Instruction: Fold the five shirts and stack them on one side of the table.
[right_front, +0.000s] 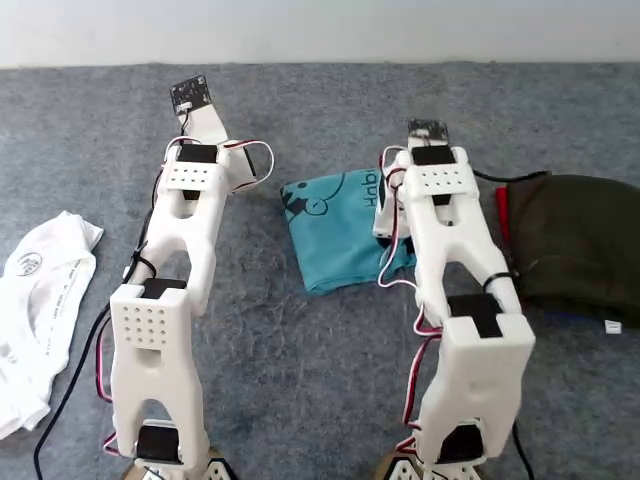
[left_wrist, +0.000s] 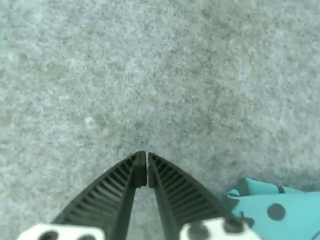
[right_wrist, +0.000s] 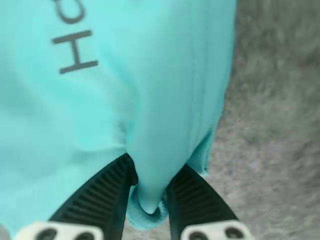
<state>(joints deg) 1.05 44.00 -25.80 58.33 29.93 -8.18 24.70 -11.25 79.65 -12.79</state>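
High view puts the work somewhere past halfway, by my reckoning. A dark olive-green pile of folded cloth lies at the right side of the grey carpet-textured counter, with a red edge and a blue edge peeping out from it, so it looks like the stack of finished shirts; how many it holds I cannot tell. The turquoise cotton shirt with dark print lies folded into a rough rectangle in the middle, just beside the pile but not on it. The white crumpled shirt sprawls unfolded at the left edge, well apart from the rest. Left to do, as I judge: move the turquoise one onto the stack, then fold and stack the white one.

The right end effector is clenched on a bunched fold at the turquoise shirt's edge, cloth pinched between its black ribbed jaws. The left end effector is closed, tips meeting, grasping nothing, over bare counter with a corner of the turquoise shirt nearby
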